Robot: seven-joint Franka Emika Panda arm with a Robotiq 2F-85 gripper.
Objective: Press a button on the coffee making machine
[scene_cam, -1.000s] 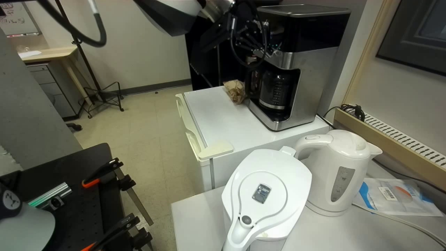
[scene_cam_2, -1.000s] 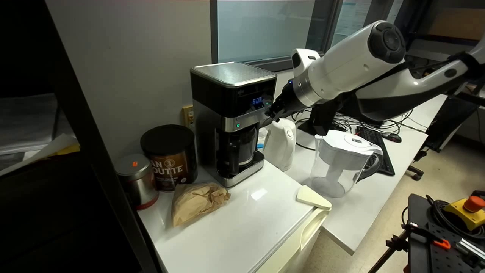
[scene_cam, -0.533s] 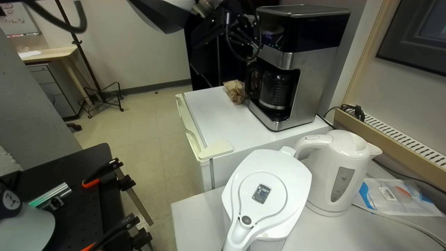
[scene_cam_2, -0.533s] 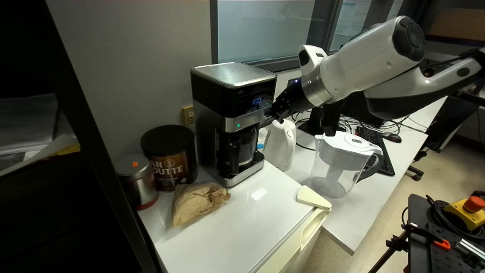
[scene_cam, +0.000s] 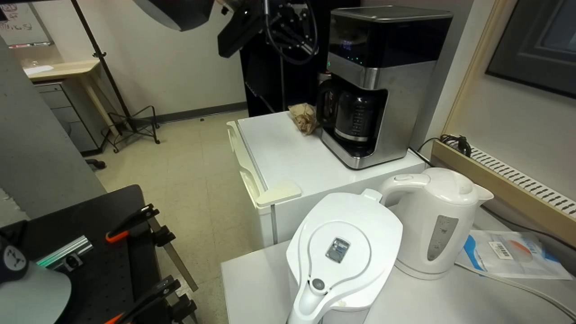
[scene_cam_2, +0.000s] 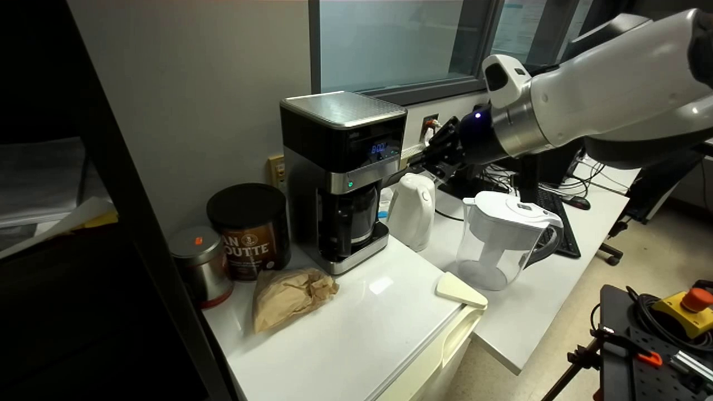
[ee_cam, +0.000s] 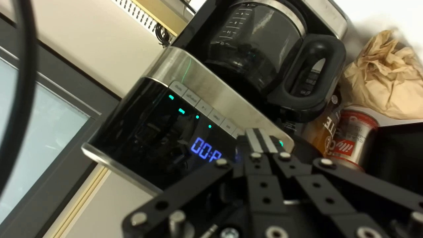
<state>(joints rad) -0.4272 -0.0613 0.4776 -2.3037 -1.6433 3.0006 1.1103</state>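
Gripper point(ee_cam: 260, 140): fingertips together | coffee making machine point(ee_cam: 216, 91) just ahead, apart from it, standing on white top point(scene_cam_2: 356, 340), display point(scene_cam_2: 378, 148) reading 8:00, button labels point(ee_cam: 204, 107) blurred | beyond, black-lidded brown canister point(scene_cam_2: 249, 245) lettered "AN" over "OUTTE" | red-labelled silver tin point(ee_cam: 352, 138): "illy"

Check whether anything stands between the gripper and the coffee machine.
Nothing visible does. The wrist view shows the buttons ahead of the gripper, the cable to one side; an exterior view shows a gap before the coffee machine.
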